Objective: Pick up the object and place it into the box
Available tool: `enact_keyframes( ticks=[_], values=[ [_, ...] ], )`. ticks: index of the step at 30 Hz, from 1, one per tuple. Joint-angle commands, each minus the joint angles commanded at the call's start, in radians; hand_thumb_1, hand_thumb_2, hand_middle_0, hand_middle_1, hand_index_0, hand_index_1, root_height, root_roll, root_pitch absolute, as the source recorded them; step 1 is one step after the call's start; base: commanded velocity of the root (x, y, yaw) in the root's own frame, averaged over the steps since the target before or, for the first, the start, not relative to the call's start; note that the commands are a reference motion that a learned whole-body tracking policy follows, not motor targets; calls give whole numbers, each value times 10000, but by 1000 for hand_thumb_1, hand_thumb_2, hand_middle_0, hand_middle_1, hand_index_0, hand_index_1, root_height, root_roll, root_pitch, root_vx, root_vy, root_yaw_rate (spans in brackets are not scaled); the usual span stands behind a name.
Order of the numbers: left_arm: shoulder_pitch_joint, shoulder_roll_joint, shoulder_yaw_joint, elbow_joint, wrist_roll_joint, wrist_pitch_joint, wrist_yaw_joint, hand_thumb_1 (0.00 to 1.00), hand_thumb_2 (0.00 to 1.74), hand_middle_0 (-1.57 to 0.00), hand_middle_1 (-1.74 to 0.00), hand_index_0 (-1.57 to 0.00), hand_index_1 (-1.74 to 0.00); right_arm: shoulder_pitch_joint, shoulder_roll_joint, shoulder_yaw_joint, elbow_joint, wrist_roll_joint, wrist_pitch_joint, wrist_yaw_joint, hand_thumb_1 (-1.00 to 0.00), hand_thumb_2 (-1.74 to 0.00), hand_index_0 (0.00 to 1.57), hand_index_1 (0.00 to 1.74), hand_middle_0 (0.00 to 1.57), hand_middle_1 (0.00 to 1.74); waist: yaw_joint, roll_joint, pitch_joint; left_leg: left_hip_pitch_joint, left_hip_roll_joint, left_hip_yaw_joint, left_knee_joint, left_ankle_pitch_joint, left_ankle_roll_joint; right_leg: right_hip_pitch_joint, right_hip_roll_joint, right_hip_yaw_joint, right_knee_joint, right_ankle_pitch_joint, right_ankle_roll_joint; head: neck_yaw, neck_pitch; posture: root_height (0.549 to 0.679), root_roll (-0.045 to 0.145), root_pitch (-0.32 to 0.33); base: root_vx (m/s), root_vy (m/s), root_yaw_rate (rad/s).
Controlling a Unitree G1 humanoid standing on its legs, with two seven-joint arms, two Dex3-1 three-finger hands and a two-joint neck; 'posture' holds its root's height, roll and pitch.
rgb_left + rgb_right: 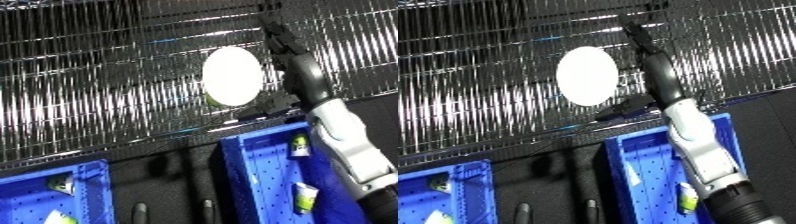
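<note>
Object [232, 76]: a white-lidded container, lid toward the camera, beside the right robot hand [282, 47] on the wire shelf [107, 90]; finger state cannot be told. Step: probably the pick-up. Next: carry it down into the blue bin [258, 175] below.

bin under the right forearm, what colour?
Blue bin, perforated floor; clearest in the left eye view.

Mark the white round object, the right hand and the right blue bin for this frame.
white round object [232, 75]: left eye view, centre of its pale face.
right hand [282, 45]: left eye view, on the black fingers.
right blue bin [258, 170]: left eye view, bare perforated floor.
</note>
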State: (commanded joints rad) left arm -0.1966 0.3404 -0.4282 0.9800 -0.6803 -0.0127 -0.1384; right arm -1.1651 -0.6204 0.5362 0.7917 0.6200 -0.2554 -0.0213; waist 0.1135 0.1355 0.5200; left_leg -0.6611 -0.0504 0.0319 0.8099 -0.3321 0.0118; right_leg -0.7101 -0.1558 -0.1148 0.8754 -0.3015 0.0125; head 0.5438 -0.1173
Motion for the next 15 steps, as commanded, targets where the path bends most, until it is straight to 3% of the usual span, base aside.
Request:
enact_keyframes(
  ticks=[15],
  values=[
    [108,-125,-127,-253,0,19,70,0,0,0,0,0,0,-164,421,52,-281,203,135,159,-750,-1305,1178,1305,1178,1305,85,94,0,50,-25,-25,-96,62,4,28,-26,-22,-14,-20,-35,219,42,619,75,145,3,-4,13]
  ],
)
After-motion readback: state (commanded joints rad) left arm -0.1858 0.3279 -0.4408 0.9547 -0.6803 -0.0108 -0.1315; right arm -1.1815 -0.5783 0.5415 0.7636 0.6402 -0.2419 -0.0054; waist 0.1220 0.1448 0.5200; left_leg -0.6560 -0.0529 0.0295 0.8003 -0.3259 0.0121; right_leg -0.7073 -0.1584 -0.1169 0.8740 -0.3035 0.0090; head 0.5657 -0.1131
